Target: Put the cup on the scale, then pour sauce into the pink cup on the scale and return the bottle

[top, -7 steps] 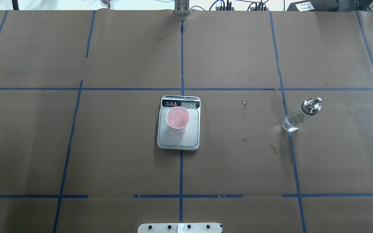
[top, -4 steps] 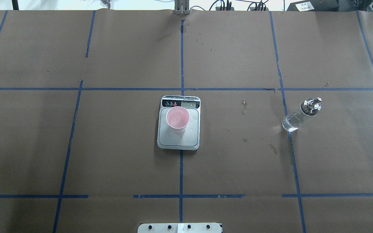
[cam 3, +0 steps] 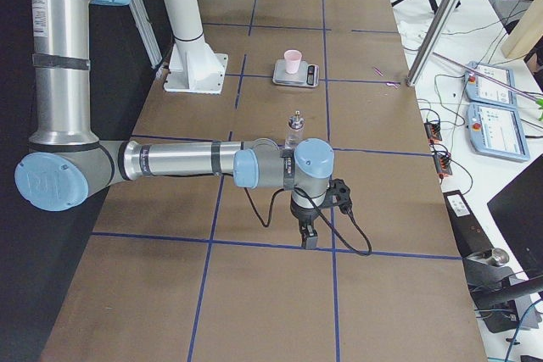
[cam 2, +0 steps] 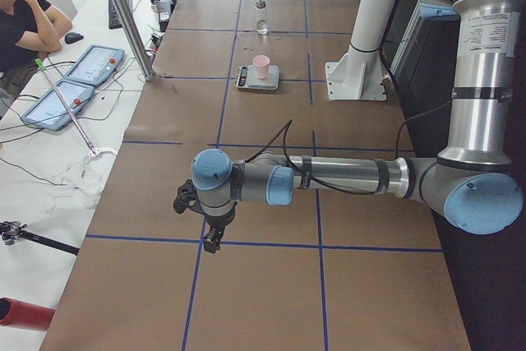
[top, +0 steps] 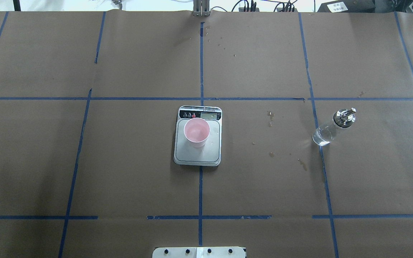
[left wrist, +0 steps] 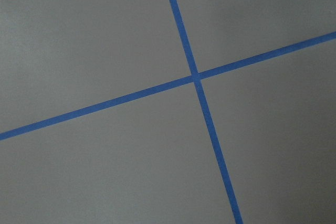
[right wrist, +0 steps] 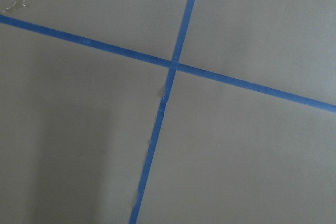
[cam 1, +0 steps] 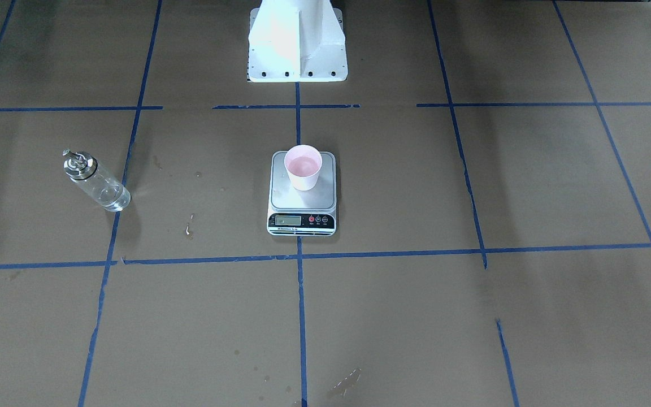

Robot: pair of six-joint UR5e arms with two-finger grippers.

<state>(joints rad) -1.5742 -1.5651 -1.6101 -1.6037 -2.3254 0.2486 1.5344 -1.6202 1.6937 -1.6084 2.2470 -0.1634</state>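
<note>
I have the cup (top: 196, 131) standing upright on the scale (top: 212, 154) at the middle of the table (top: 120, 161), so that step looks done. Whether it holds any sauce yet, I can't make out. The bottle (top: 330, 129) stands on its base, long axis vertical and spout up, well apart from the scale towards the table's right edge. Neither arm reaches the middle. The left gripper (cam 2: 212, 240) hangs over the table's left end and the right gripper (cam 3: 307, 237) over its right end, both pointing down. They show only in the side views, so I can't tell whether the fingers are apart or together. The bottle lies inward from the right gripper, towards the centre, so I judge the right arm the nearer one for a side grasp.
</note>
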